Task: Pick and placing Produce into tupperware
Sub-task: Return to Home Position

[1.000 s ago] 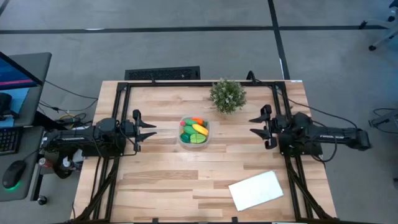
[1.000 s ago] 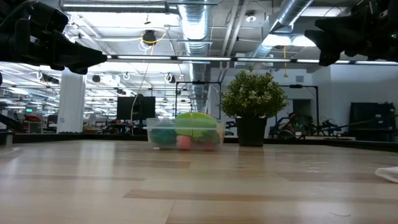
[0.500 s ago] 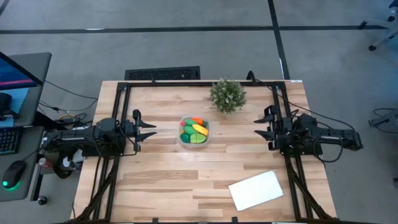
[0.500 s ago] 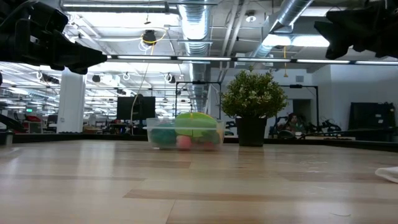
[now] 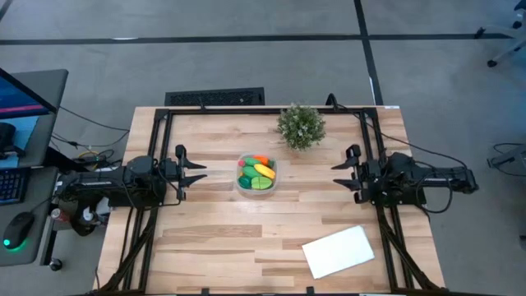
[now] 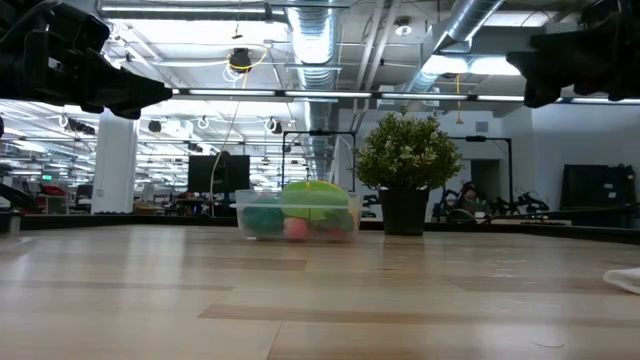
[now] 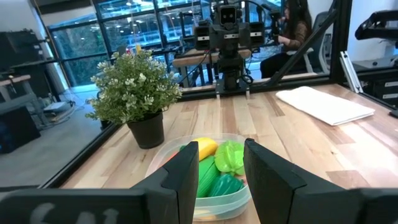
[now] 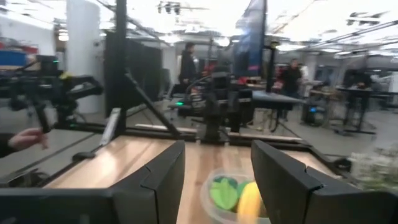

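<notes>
From above, the produce (image 5: 257, 171) fills the clear tupperware (image 5: 237, 177) mid-table, with the left gripper (image 5: 202, 172) and right gripper (image 5: 337, 175) flanking it well apart, both spread and empty. The low and wrist views show no loose pieces, so packing looks done; only parking both arms remains.

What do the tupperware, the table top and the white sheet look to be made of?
The tupperware: likely clear, smooth plastic; the produce shows through its wall. The table top: pale wood, low sheen, with plank seams and grain. The white sheet: matte cloth or paper; cannot tell which.
</notes>
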Controlling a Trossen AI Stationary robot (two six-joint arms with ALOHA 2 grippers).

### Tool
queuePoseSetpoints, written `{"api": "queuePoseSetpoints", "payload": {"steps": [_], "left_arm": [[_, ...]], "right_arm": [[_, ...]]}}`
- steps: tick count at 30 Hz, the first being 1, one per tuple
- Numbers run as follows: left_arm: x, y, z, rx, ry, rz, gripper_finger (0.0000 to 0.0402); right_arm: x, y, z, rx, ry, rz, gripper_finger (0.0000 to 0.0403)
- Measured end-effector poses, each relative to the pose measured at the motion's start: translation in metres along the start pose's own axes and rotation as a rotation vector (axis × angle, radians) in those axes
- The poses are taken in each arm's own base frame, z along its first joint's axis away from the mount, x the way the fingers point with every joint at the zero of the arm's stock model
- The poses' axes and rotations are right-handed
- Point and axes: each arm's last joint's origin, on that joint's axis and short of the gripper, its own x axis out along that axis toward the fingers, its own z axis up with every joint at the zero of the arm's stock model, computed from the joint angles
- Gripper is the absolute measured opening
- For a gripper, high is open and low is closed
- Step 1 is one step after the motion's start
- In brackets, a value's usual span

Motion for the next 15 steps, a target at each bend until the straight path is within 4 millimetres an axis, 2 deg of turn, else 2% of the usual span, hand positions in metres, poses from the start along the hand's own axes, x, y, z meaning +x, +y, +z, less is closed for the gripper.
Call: {"api": "queuePoseSetpoints", "payload": {"steps": [6, 15], "left_arm": [[0.0, 0.0, 0.0, 0.0, 0.0, 0.0, 0.0118], [0.0, 0.0, 0.0, 0.001, 0.0, 0.0, 0.0118]], "right_arm": [[0.0001, 0.0041, -0.0028, 0.008, 0.026, 0.06, 0.0178], [-0.0003, 0.0038, -0.0102, 0.033, 0.106, 0.024, 0.0176]]}}
